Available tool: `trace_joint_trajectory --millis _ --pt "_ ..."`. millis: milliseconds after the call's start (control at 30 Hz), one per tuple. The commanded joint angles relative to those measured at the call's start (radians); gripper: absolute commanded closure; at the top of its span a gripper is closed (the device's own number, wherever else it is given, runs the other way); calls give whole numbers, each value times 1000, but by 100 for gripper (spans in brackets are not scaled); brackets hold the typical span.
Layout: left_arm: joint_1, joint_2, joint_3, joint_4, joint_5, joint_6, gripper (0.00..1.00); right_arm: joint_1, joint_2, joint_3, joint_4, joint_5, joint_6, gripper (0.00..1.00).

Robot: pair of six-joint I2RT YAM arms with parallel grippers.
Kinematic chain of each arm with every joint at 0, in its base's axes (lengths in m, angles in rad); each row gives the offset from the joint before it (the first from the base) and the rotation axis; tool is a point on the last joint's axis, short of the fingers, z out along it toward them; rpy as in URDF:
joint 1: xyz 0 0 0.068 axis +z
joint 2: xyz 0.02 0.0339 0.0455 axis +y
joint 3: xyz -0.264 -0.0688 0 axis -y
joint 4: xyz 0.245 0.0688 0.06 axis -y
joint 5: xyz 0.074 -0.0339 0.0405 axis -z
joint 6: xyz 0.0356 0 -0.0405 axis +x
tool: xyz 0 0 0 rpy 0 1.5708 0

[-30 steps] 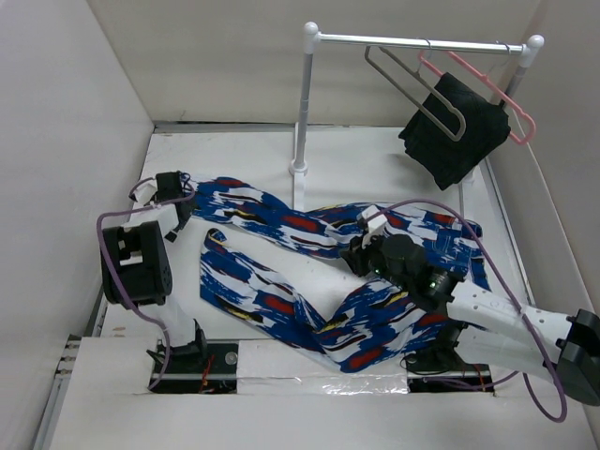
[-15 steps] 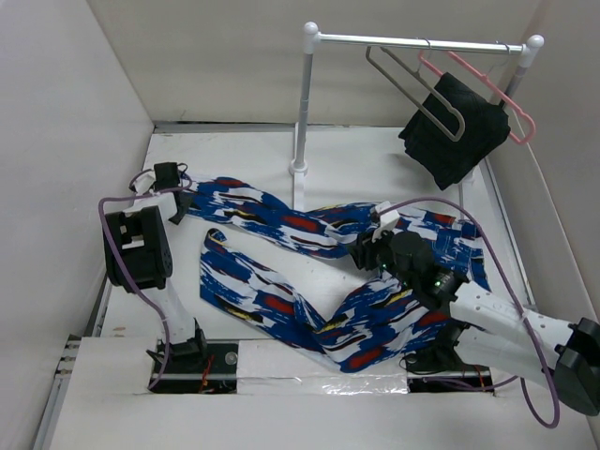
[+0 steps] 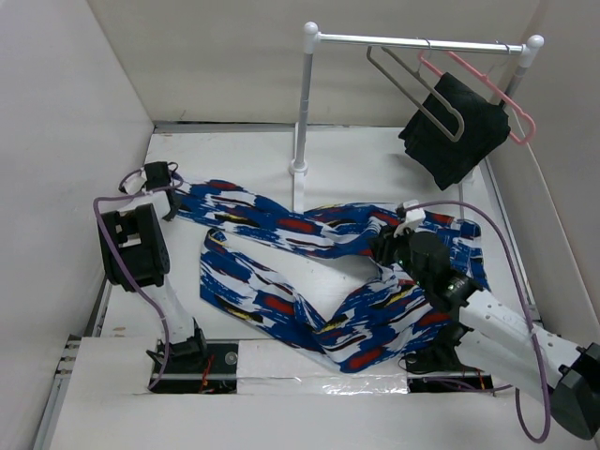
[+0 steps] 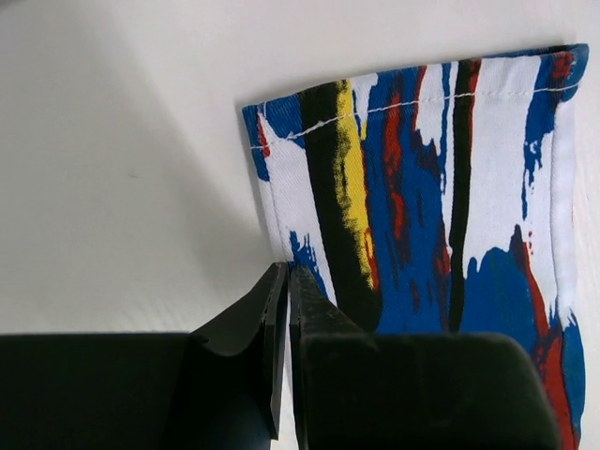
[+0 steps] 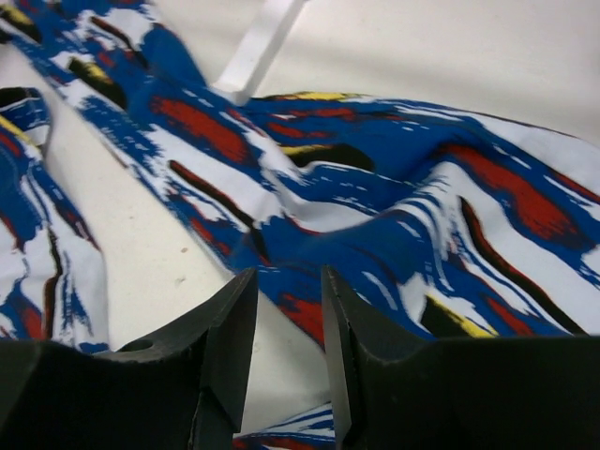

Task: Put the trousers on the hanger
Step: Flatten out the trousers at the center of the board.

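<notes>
Your left gripper is pinched shut on the trousers, at the side edge of 1 leg near its hem. Your right gripper sits over the trousers with its jaws slightly apart, gripping nothing. The trousers lie sprawled on the table; the wire hanger hangs on the rail.

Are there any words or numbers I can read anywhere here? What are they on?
None: no words, numbers or signs can be read in any view.
The trousers show only splashes of colour, no letters.
The wire hanger, the pink hanger and the black cloth carry no text.
</notes>
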State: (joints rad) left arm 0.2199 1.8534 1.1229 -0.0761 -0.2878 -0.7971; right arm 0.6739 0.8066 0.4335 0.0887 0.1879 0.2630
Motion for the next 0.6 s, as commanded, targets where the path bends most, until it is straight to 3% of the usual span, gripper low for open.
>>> trace_joint_trajectory --millis 0,100,133,167,267,300,333,400,433,533,567 --pt "21 -94 -31 -30 -120 -14 100 -56 -15 -7 2 33 35 63" --pt "21 -144 -70 -48 -155 -65 100 -121 -14 1 -12 22 39 75" --pt "21 -176 -84 -45 -154 -74 100 -138 -7 2 -12 10 39 90" --pt "21 -195 -104 -53 -157 -112 100 -172 -3 8 -12 2 39 97" --pt "21 -281 -146 -21 -126 -122 99 -217 19 25 -15 -25 44 100" --pt "21 -305 -156 -10 -104 -120 84 -241 22 31 -39 -13 60 100" --pt "-2 -360 -166 30 -91 -111 80 -255 23 37 -46 25 67 100" --pt "-74 -414 -186 51 -90 -103 79 -314 32 36 -43 76 90 93" --pt "-109 -465 -193 79 -91 -99 78 -341 37 33 -38 108 100 80" --pt "-307 -523 -209 143 -126 -73 78 -466 69 22 -9 93 123 56" --pt "-364 -525 -207 159 -129 -57 78 -500 83 22 -9 91 130 52"
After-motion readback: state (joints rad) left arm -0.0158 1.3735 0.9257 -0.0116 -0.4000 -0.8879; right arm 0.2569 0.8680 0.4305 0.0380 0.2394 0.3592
